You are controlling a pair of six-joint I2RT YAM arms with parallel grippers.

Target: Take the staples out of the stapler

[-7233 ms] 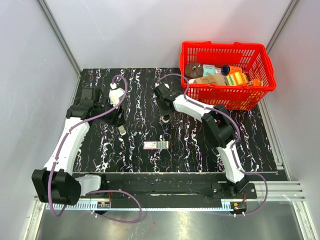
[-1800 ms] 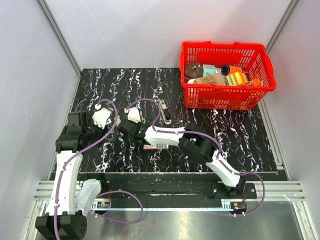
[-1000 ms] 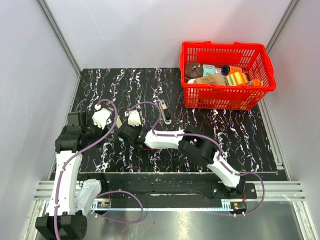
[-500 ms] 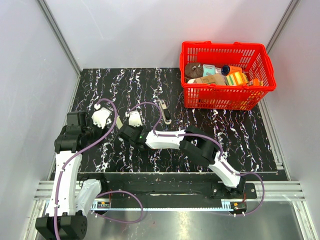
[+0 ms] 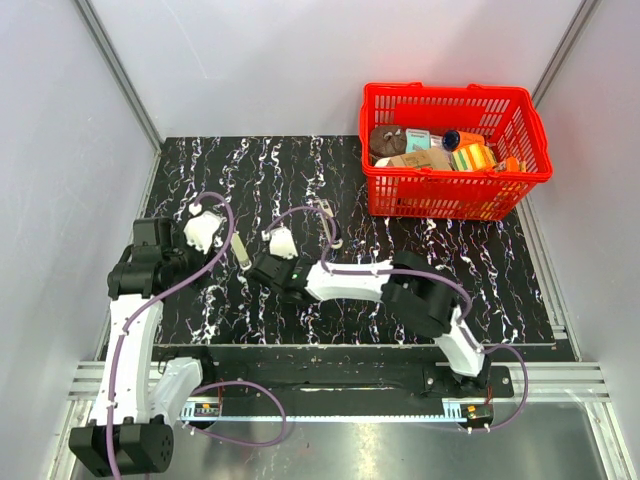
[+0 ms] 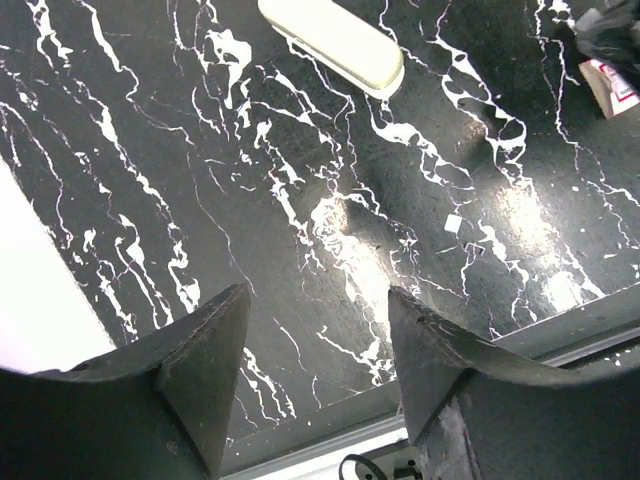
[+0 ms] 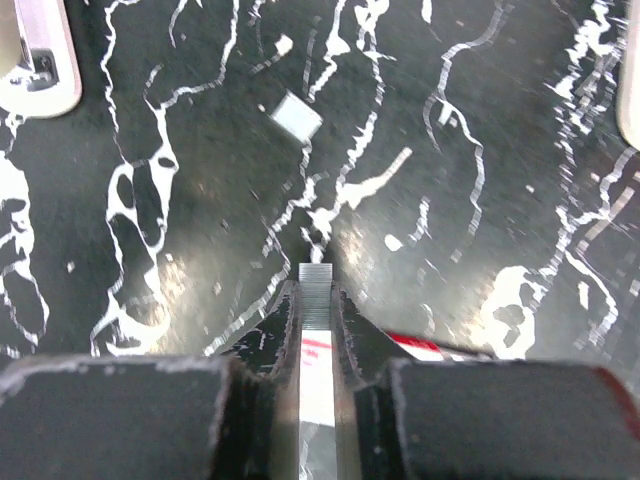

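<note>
The right arm [image 5: 345, 282] has eased rightward, its jaws clenched on a staple strip [image 7: 315, 282] just above the black marbled counter [image 5: 500, 280]. The left arm [image 5: 135, 300] hangs with jaws released and nothing between them, the cream stapler [image 6: 335, 42] lying just beyond. A red basket [image 5: 455, 195] of goods stands far right.

**First speaker:** How is the scene lit?

**Second speaker:** Brightly and evenly, from overhead. The glossy black marbled table [image 6: 340, 225] throws white glare patches in both wrist views. Shadows are soft and faint.

**First speaker:** Is it sharp?

**Second speaker:** The overhead view is crisp. In the wrist views, the near fingers [image 6: 200, 370] look dark and blurred.
</note>
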